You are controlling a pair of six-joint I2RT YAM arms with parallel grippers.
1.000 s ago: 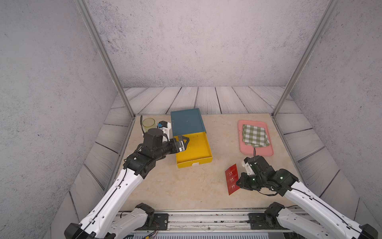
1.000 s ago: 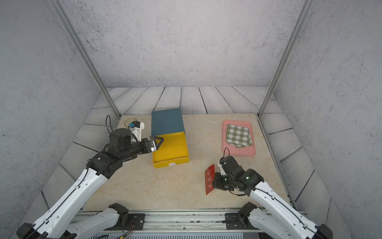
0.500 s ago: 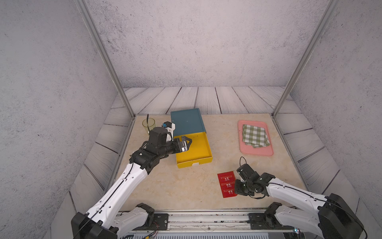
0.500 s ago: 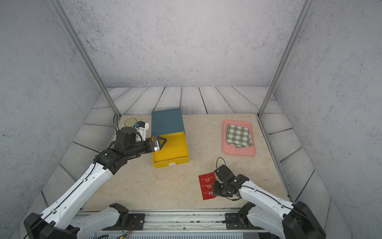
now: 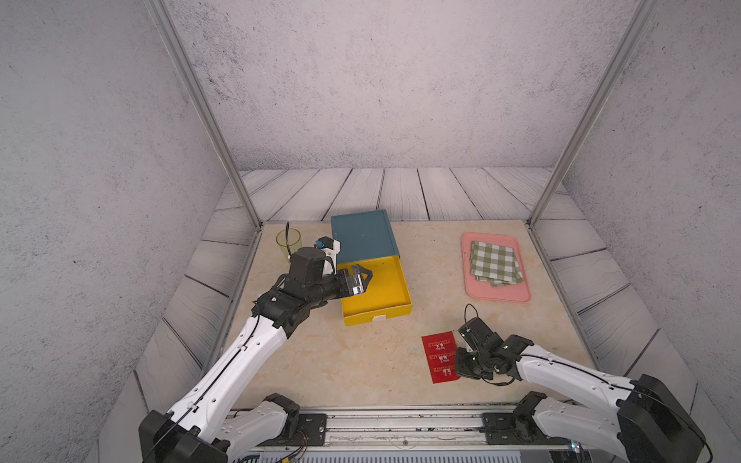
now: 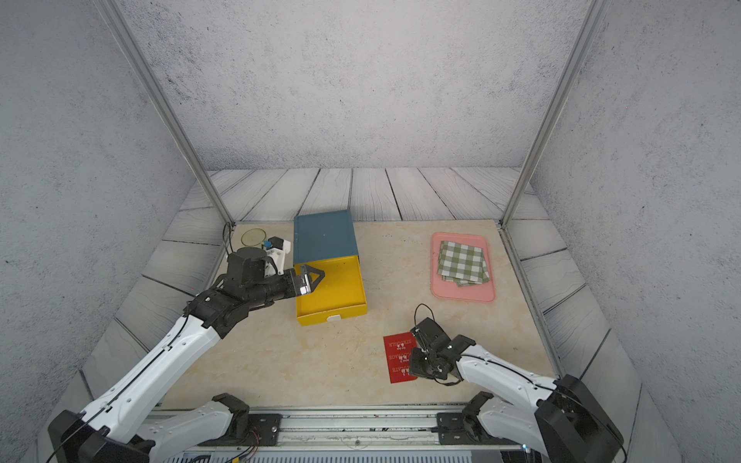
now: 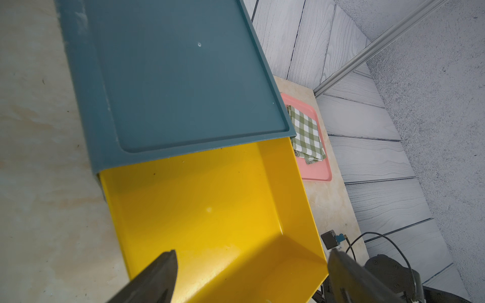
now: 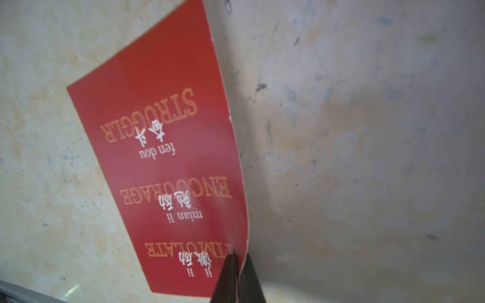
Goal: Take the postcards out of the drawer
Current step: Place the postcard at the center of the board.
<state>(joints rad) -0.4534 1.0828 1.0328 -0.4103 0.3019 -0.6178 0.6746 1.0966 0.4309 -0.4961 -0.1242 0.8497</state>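
The red postcards (image 5: 438, 356) (image 6: 396, 357) (image 8: 168, 157), printed with white characters, lie almost flat on the table near its front edge, right of centre. My right gripper (image 5: 458, 362) (image 6: 415, 360) (image 8: 237, 259) is shut on their right edge, which curls up slightly off the table. The yellow drawer (image 5: 385, 290) (image 6: 341, 290) (image 7: 210, 196) stands pulled out of its blue case (image 5: 363, 236) and its visible floor is bare. My left gripper (image 5: 363, 276) (image 6: 314, 276) (image 7: 252, 253) hangs open over the drawer's left side, holding nothing.
A pink tray (image 5: 497, 296) with a folded green-and-white checked cloth (image 5: 496, 262) sits at the back right. A yellow-green cup (image 5: 288, 242) stands left of the blue case. Metal frame posts rise at both back corners of the table.
My right arm has tipped the postcards from standing on edge down to nearly flat on the table. The left gripper has barely shifted over the drawer.
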